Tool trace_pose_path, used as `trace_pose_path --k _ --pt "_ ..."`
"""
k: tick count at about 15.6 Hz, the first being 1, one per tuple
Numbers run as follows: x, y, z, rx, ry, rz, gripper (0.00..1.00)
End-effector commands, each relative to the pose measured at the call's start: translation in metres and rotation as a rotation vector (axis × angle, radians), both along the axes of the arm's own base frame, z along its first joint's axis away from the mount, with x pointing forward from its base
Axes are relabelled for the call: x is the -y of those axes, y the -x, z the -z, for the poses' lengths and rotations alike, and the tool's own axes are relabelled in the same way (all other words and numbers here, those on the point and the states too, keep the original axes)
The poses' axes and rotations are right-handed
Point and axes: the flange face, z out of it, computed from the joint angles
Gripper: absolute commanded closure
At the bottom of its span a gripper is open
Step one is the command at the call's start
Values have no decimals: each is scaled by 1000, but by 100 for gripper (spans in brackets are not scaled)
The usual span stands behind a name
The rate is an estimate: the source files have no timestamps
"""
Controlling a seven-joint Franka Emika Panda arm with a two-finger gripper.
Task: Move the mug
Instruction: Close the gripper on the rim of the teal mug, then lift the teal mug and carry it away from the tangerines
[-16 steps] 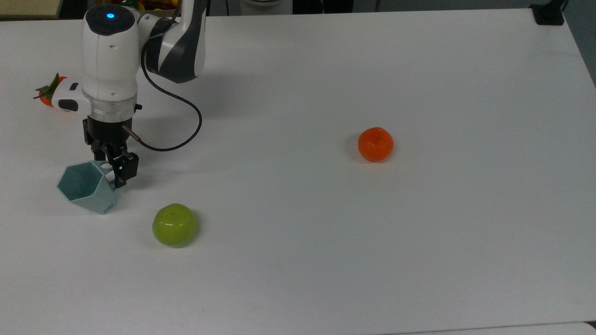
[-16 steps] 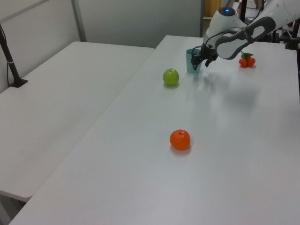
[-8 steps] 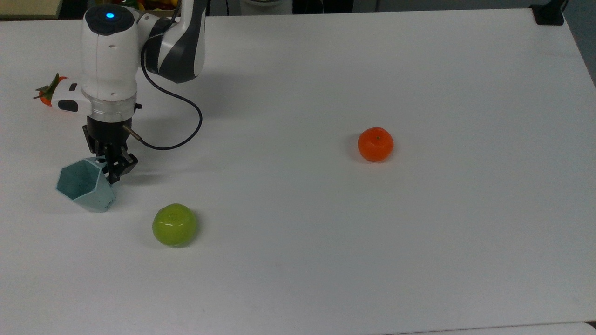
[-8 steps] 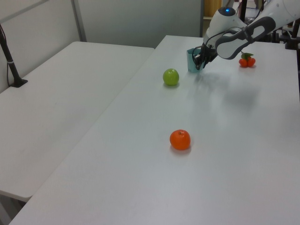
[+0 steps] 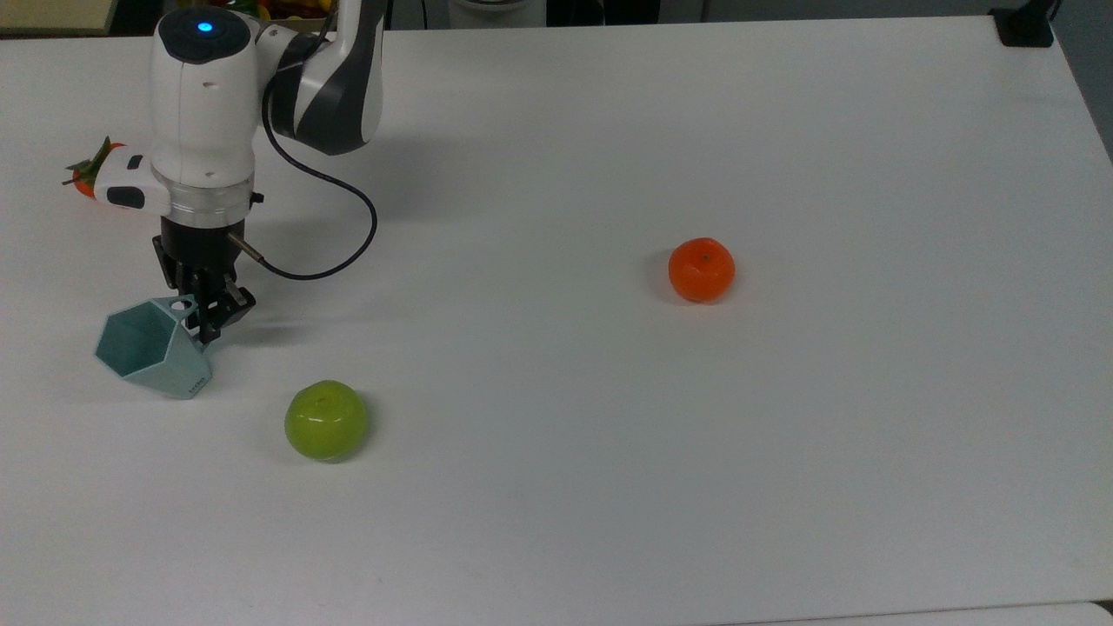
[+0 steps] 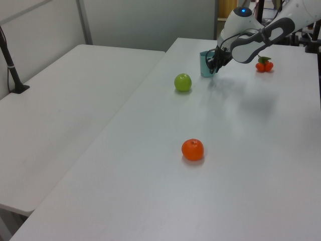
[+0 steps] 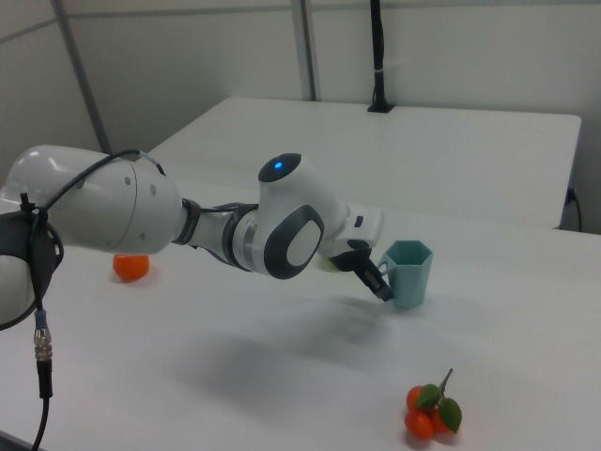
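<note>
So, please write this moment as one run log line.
end effector: shut on handle | pale teal faceted mug: gripped, upright | phase: moving mug

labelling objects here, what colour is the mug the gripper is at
Pale teal-blue, plain; the mug shows best in the top view.

Top view: mug (image 5: 149, 349) on bench (image 5: 783, 435) at far left, gripper (image 5: 207, 315) at its handle on mug's right. Apple (image 5: 325, 420) just right of and below mug. Orange (image 5: 701, 269) well apart, right of centre. Small fruit sprig (image 5: 87, 174) above mug, by left edge.
</note>
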Motion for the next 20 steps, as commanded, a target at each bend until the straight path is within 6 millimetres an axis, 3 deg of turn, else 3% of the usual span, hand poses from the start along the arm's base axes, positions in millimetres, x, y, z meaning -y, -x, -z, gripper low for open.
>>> trace_pose_path --k 1,5,10,13,20 --pt "2 2 -20 30 18 -17 100" --pt "-4 4 -61 78 17 -19 100" --pt "-12 15 -140 115 -1 -2 100" --pt "-29 23 -180 138 -38 -7 100" --pt "-96 60 -232 -44 -77 -120 100"
